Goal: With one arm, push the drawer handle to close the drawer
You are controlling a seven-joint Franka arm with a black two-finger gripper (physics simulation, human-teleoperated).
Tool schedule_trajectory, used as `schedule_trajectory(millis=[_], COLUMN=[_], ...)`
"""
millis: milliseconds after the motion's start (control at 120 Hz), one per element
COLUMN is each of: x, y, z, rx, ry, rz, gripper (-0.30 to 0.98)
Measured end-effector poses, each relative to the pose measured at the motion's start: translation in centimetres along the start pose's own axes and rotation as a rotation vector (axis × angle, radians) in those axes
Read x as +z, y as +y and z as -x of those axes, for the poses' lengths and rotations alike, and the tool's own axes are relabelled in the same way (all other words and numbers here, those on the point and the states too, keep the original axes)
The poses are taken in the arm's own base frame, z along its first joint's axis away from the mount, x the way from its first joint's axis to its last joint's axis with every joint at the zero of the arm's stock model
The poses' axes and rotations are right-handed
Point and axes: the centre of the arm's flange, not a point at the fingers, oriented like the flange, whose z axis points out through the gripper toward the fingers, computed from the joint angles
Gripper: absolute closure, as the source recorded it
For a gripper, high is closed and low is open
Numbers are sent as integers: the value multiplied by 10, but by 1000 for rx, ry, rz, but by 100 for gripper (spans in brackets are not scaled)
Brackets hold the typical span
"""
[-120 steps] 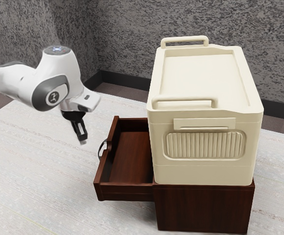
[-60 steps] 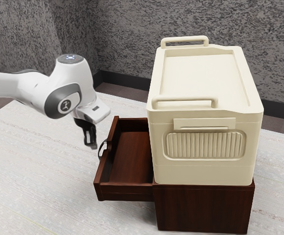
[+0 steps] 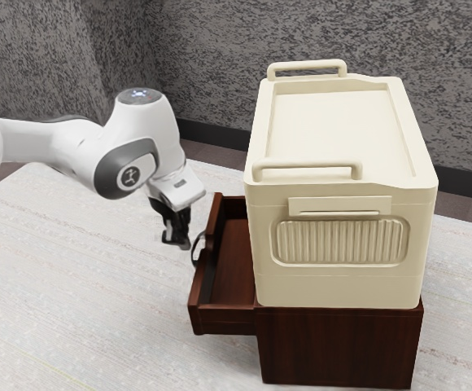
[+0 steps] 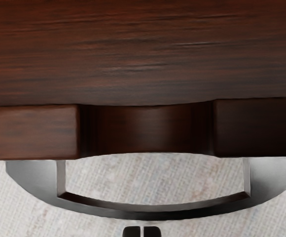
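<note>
Drawer [image 3: 233, 267] slid inward, hand [image 3: 182, 243] perhaps touching.

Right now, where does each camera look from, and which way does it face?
Exterior view: at the side of the arm and above the table, facing obliquely down toward the part-open drawer and cream box; the arm and hand show.
Wrist view: on the hand, facing down over the drawer's front edge and its handle; two black fingertips show.
Shared: drawer, handle, fingertips, table.
</note>
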Motion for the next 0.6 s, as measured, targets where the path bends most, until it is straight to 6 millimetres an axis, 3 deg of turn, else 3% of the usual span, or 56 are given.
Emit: schedule_trajectory(millis=[225, 600], x=[-1, 3], y=[6, -3], z=[-22, -37], rx=[64, 91], ry=[24, 75], rz=[-7, -18], gripper=[78, 79])
